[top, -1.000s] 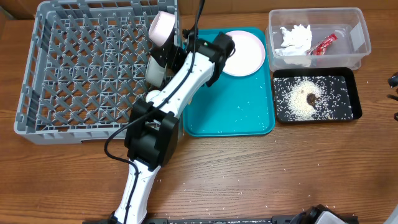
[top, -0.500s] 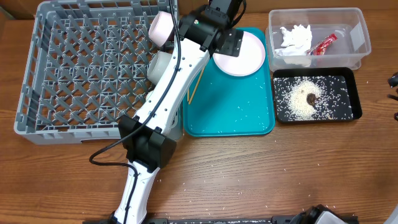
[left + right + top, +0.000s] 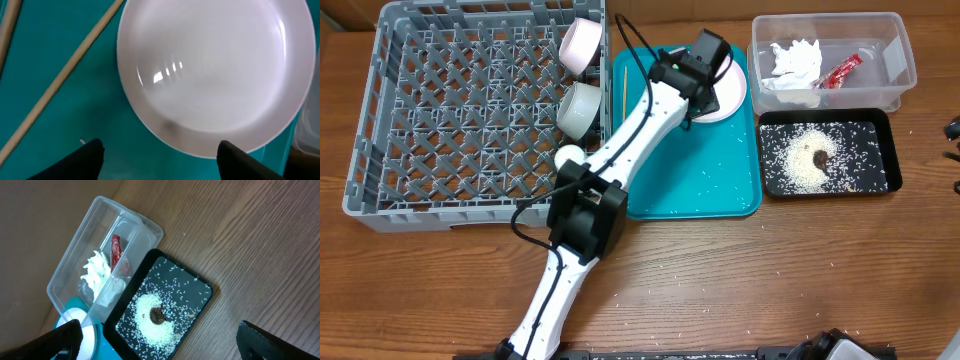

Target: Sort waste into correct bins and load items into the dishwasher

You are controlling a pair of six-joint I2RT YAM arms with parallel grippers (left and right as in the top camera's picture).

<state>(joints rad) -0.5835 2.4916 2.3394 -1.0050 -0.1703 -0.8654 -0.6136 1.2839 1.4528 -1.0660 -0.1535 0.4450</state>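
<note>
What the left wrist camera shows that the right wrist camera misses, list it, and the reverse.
Only left wrist: the chopsticks and the left fingers, apart. Only right wrist: the napkin and red wrapper, the black tray with rice, the right fingers, apart. Both: the white plate, teal tray and clear tub.

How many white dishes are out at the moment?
3. A bowl and a cup rest against the right wall of the rack, the bowl farther back. A plate lies on the teal tray. The arm may hide more.
</note>
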